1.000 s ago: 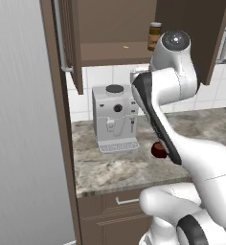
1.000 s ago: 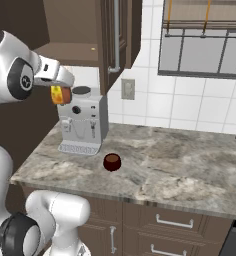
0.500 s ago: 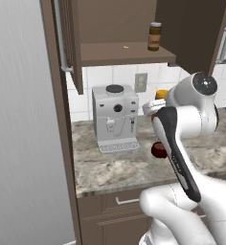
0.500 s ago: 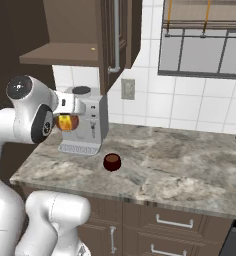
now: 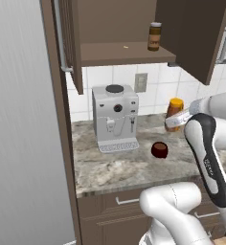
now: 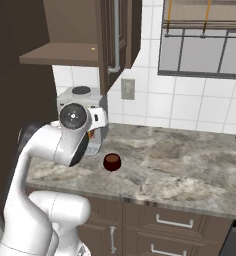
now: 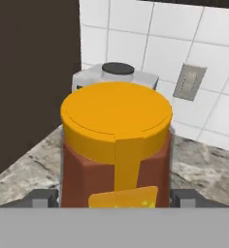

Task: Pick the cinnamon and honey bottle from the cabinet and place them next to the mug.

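The honey bottle [image 5: 175,108] hangs upright above the counter, in front of and well above the mug [image 5: 159,150], and my gripper [image 5: 174,120] is shut on its body. In the hand view the honey bottle [image 7: 115,145] with its orange cap stands between my fingers [image 7: 41,198], one on each side. The cinnamon [image 5: 154,36] stands on the shelf of the open cabinet [image 5: 119,52], at its right end. From the right base camera the mug [image 6: 112,161] sits on the counter just right of my arm's white wrist.
A white coffee machine [image 5: 116,117] stands on the marble counter [image 5: 115,167] left of the mug. The open cabinet door [image 5: 194,33] hangs above my arm. A wall outlet [image 5: 141,82] is on the tiled wall. A tall grey panel [image 5: 24,124] bounds the left side.
My arm has come down from cabinet height to about the coffee machine's height, carrying the honey bottle with it. The cinnamon and the mug have stayed where they were.
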Tool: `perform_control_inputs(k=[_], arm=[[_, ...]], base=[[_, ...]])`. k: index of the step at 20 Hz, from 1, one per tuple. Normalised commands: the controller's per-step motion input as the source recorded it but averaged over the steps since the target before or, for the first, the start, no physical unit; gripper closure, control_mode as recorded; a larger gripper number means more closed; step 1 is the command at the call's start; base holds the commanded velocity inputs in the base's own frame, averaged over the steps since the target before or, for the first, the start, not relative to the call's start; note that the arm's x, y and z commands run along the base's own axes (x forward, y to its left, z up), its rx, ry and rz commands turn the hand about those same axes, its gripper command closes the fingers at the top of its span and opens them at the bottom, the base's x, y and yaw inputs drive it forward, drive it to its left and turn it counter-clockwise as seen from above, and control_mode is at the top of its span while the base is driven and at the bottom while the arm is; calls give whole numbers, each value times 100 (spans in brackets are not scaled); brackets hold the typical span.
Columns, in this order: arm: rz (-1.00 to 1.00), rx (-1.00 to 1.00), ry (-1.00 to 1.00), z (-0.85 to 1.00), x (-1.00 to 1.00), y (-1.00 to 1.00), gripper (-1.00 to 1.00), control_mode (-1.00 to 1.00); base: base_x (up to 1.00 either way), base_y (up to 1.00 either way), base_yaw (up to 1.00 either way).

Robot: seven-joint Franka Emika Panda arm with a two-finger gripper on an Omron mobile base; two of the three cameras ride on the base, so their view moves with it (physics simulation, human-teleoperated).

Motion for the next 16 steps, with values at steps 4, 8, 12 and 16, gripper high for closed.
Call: perform_control_inputs(k=[4,8,12,16], arm=[[34,0,-4,-9,0,-45,100,-100],[36,0,-1,-11,0,-38,100,-100],[31,0,0,-2,18,-38,100,-100],[22,0,0,-7,32,-33,100,-100]], base=[[0,0,0],[0,0,0],[0,0,0],[0,0,0]])
